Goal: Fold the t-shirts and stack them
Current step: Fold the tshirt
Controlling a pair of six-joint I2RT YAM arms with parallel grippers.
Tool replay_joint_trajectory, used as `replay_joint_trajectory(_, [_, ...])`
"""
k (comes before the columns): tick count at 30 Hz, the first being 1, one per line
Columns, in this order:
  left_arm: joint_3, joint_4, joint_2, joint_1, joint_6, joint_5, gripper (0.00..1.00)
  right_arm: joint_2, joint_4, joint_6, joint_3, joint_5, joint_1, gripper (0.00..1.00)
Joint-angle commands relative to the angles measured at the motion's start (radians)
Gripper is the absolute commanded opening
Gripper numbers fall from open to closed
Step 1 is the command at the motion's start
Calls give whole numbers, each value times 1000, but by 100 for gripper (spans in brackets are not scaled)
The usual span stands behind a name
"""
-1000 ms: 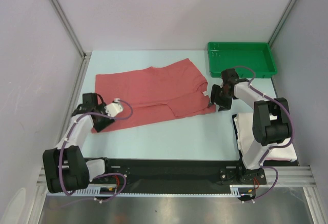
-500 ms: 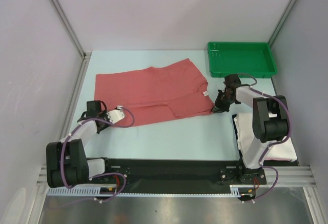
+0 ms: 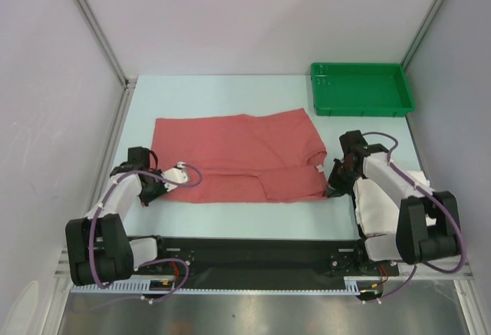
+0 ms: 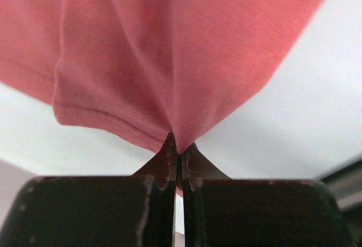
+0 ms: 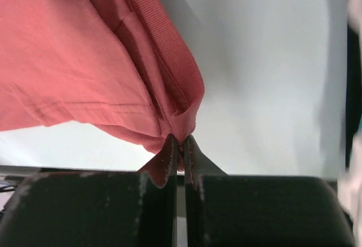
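The salmon-red t-shirt [image 3: 238, 155] lies spread flat across the middle of the table, partly folded. My left gripper [image 3: 153, 189] is shut on its near-left corner; in the left wrist view the cloth [image 4: 164, 49] bunches into the pinched jaws of the left gripper [image 4: 179, 148]. My right gripper [image 3: 334, 188] is shut on the shirt's near-right corner by the ribbed collar [image 5: 169, 66], whose folds run into the closed jaws of the right gripper [image 5: 182, 144]. The white t-shirt [image 3: 383, 201] lies folded at the near right, under the right arm.
A green plastic tray [image 3: 360, 90] stands at the back right. Grey walls with metal posts close in the table on the left, back and right. The black rail with the arm bases runs along the near edge.
Both grippers have shut on the red shirt's near corners and pulled toward the near edge. The shirt has slid nearer and straightened from its tilted lie.
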Motion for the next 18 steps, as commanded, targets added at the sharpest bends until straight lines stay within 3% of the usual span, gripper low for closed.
replay_joint_trajectory(1, [46, -304, -21, 6, 94, 82, 0, -109, -185, 102, -26, 55, 39, 0])
replay_joint_trajectory(4, [70, -395, -15, 6, 139, 58, 0, -194, -259, 137, -51, 71, 39, 0])
replay_joint_trajectory(6, [86, -389, -12, 6, 151, 26, 10, -247, -275, 150, -74, 87, 39, 28])
replay_joint_trajectory(7, [92, -366, -11, 6, 142, 10, 36, -257, -274, 151, -72, 94, 37, 39])
replay_joint_trajectory(9, [127, -311, -8, 7, 117, -22, 61, -249, -268, 140, -11, 142, 23, 52])
replay_joint_trajectory(10, [145, -300, 0, 9, 113, -23, 83, -235, -260, 131, 27, 176, 20, 55])
replay_joint_trajectory(11, [170, -285, 3, 18, 107, -19, 85, -222, -247, 96, 69, 188, 22, 58])
replay_joint_trajectory(12, [229, -259, 9, 24, 96, 10, 98, -203, -213, 73, 174, 200, 22, 62])
replay_joint_trajectory(15, [386, -179, 57, 58, -17, 99, 100, -93, -103, -40, 370, 199, 17, 63])
replay_joint_trajectory(18, [530, -32, 155, 101, -328, 190, 96, 77, -7, -129, 501, 142, 6, 53])
